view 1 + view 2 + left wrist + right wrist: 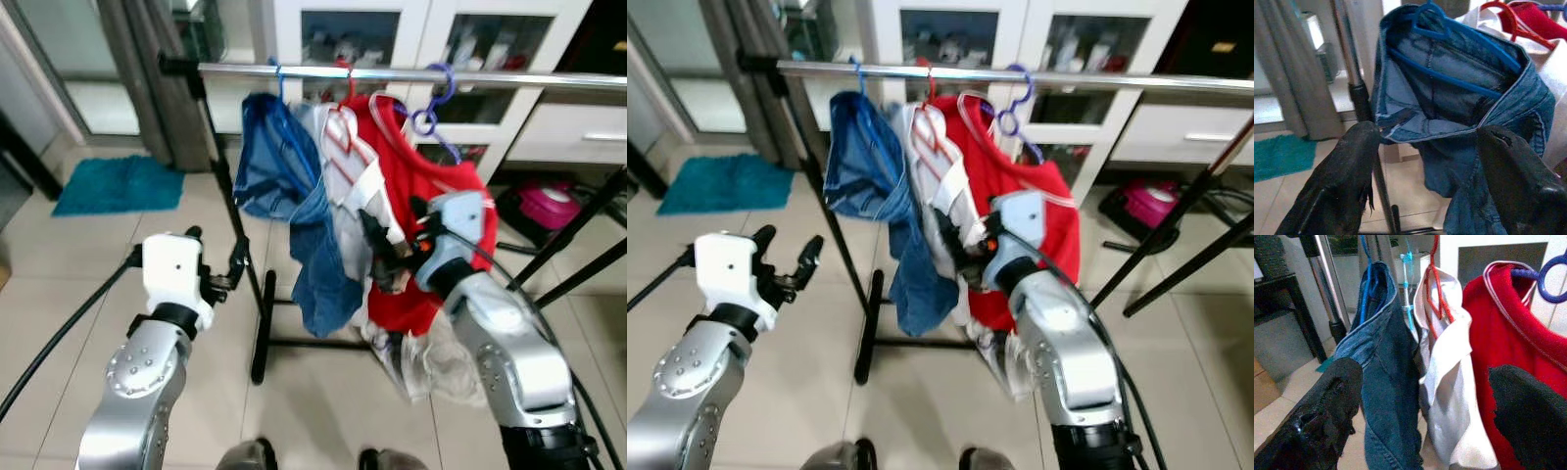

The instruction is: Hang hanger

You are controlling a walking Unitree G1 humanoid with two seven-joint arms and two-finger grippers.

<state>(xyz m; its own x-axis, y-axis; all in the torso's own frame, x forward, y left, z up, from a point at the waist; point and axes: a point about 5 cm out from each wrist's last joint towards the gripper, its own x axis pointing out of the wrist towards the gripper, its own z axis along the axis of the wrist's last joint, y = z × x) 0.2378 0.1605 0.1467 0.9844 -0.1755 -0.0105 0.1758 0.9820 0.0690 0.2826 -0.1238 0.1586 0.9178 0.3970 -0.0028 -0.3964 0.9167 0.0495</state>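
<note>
Blue hanger (1449, 54) hangs on the rail (411, 75), mostly hidden inside jeans (294, 196). Right end effector (377, 250) gapes empty before the white shirt (1449, 382); left end effector (789, 259) spread, empty.

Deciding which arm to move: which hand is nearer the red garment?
Right. The right hand is up against the clothes, right at the red garment; the left hand is off to the left, beyond the jeans.
</note>
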